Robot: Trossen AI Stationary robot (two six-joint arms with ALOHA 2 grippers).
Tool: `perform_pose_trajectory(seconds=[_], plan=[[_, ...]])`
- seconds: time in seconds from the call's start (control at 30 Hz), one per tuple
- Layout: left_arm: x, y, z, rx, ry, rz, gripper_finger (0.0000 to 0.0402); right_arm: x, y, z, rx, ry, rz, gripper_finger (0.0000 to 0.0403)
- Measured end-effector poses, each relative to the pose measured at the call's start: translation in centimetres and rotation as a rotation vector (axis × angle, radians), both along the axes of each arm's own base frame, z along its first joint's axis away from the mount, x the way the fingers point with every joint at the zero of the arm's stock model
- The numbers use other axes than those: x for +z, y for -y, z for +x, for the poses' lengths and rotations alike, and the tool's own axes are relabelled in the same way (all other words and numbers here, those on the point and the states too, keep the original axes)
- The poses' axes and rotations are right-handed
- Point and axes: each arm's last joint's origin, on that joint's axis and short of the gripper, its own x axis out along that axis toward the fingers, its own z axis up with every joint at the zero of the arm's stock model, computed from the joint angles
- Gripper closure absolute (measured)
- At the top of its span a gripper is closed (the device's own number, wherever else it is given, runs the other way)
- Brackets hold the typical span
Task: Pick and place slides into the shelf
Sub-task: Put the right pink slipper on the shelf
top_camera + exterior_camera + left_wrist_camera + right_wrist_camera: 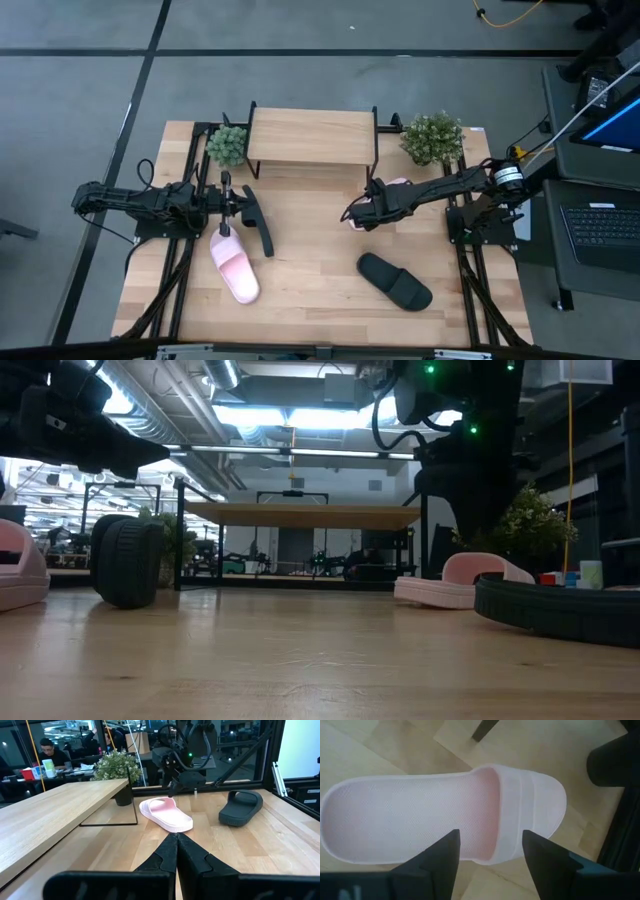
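Note:
The shelf [310, 135] stands at the table's far edge, its plank top bare. One pale pink slide [420, 815] lies sole down in front of the shelf's right end. My right gripper [490, 851] hangs open above it, pointing down, one finger over the footbed and one at the strap [530, 805]. A black slide [260, 222] stands on its side left of centre. My left gripper [176, 840] is shut and raised beside its far end. A second pink slide [236, 266] and a second black slide [395, 281] lie flat toward the near edge.
Two small potted plants [228, 145] [432, 137] flank the shelf's ends. Bare wood lies between the slides at the table's middle [320, 230]. A laptop [605, 225] sits off the table's right side. People sit at desks in the room beyond [50, 752].

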Motion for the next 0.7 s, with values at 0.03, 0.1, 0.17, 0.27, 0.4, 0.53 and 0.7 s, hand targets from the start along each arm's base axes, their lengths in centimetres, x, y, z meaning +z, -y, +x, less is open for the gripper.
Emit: perform_pose_trajectory(seconds=[0.03, 0.1, 0.17, 0.27, 0.4, 0.53, 0.7], plan=[[0.0, 0.0, 0.0, 0.0, 0.0, 0.0, 0.0401, -0.3, 0.0, -0.2, 0.0, -0.008, -0.001, 0.0187], [0.0, 0.0, 0.0, 0.0, 0.0, 0.0, 0.0401, -1.0, 0.1, -0.5, 0.001, -0.021, -0.002, 0.0187], [0.0, 0.0, 0.0, 0.0, 0.0, 0.0, 0.0401, -1.7, 0.1, -0.9, -0.001, -0.041, -0.004, 0.0187], [0.0, 0.0, 0.0, 0.0, 0.0, 0.0, 0.0401, -2.1, 0.1, -1.3, -0.002, -0.059, -0.006, 0.0187], [0.0, 0.0, 0.0, 0.003, 0.0, 0.0, 0.0401, -2.3, 0.2, -1.4, -0.002, -0.06, -0.007, 0.0187], [0.0, 0.0, 0.0, 0.003, 0.0, 0.0, 0.0401, -2.3, 0.2, -1.3, -0.004, -0.046, -0.011, 0.0187], [0.0, 0.0, 0.0, 0.003, 0.0, 0.0, 0.0401, -2.3, 1.0, -1.2, -0.057, -0.029, -0.016, 0.0187]])
